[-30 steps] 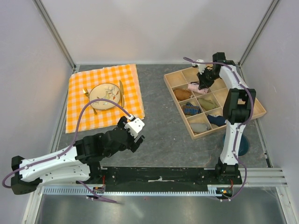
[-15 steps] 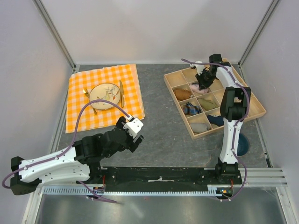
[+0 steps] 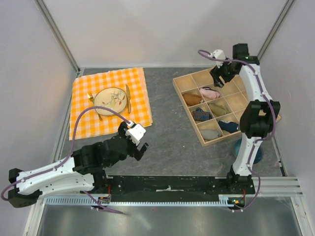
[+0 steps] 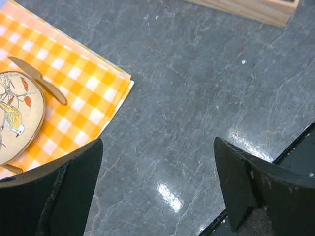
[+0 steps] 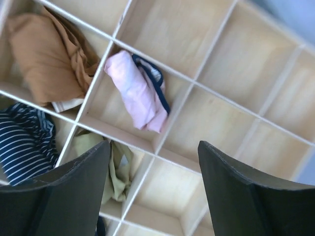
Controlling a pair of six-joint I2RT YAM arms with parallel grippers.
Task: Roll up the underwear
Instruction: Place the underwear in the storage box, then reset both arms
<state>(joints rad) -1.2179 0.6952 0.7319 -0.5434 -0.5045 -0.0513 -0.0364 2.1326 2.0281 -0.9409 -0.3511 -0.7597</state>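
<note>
Underwear [image 5: 139, 92]: rolled pale pink fabric brief, navy-edged, lay in a wooden tray [image 5: 246, 64] compartment.
Right gripper [image 5: 153, 146]: spread wide, empty, hovered above it.

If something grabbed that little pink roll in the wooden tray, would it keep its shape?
Probably not: the pink underwear looks like soft, creased fabric, so it would likely sag and unroll. It seems light for its size. The wooden tray dividers around it should stop it sliding.
</note>
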